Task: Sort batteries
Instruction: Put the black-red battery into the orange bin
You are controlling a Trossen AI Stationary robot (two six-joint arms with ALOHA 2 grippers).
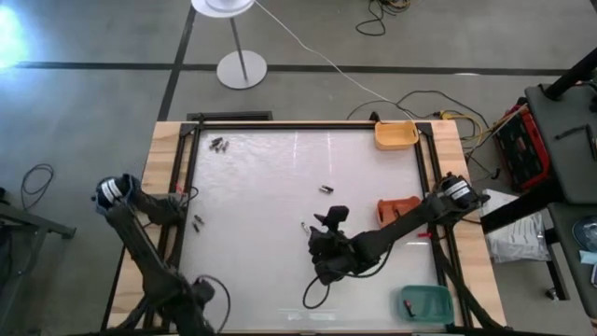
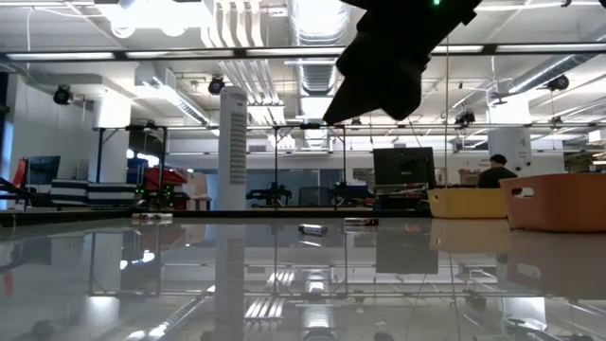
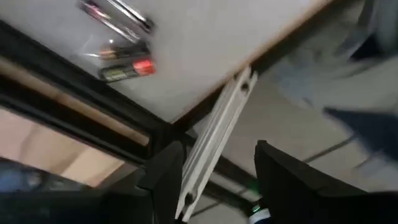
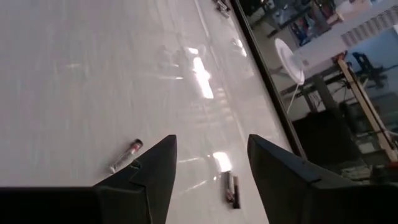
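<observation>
Small batteries lie scattered on the white table: a cluster (image 1: 217, 144) at the far left, some (image 1: 197, 222) by the left edge, two (image 1: 326, 189) near the middle and one (image 1: 304, 226) beside my right gripper (image 1: 333, 221). That gripper hovers part open above the table's middle, and its wrist view shows a silvery battery (image 4: 124, 155) and a dark pair (image 4: 231, 188) lying flat just past its fingers (image 4: 211, 146), nothing between them. My left gripper (image 1: 187, 198) is moving, part open, at the table's left edge, with batteries (image 3: 124, 67) lying ahead of its fingers (image 3: 217, 149).
A yellow tray (image 1: 396, 134) stands at the far right corner, an orange tray (image 1: 398, 207) at the right edge and a green tray (image 1: 424, 301) at the near right. A black frame (image 1: 196, 131) rims the table. A lamp stand (image 1: 241, 67) is beyond the far edge.
</observation>
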